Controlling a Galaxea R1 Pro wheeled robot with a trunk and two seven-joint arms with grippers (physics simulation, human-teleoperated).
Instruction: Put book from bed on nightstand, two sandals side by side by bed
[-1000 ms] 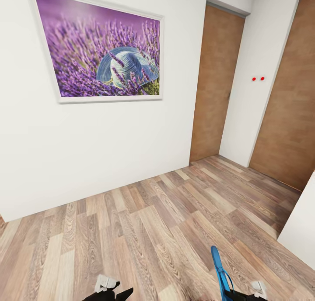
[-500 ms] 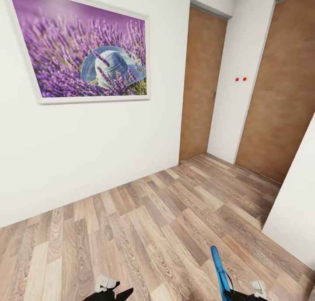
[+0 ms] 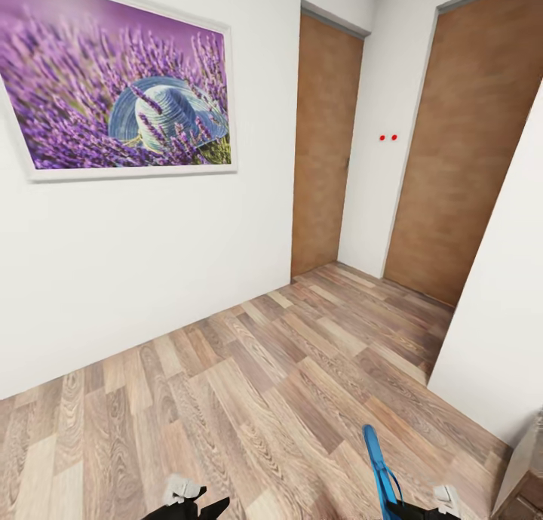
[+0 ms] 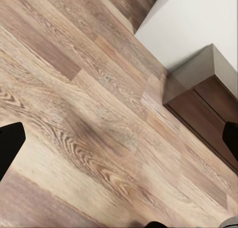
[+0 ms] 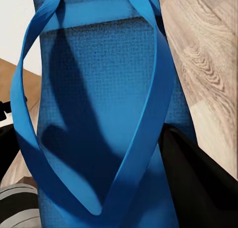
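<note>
Sandal (image 5: 106,114), bright blue, stands clamped in the right gripper (image 3: 422,509) above the wood-plank floor (image 3: 249,384). Beyond it, two brown doors (image 3: 324,143) flank a white corner; a lavender picture (image 3: 113,97) hangs on the wall. Left gripper (image 3: 185,505) jaws are apart.

Your sandal (image 5: 99,114) is bright blue, finely dimpled, with blue straps. The plank floor (image 3: 249,384) shows mixed brown and tan woodgrain; walls (image 3: 151,263) are white, doors (image 3: 324,143) plain brown. At ten o'clock, the white-framed picture (image 3: 121,97) shows purple lavender around a blue-white hat.
</note>
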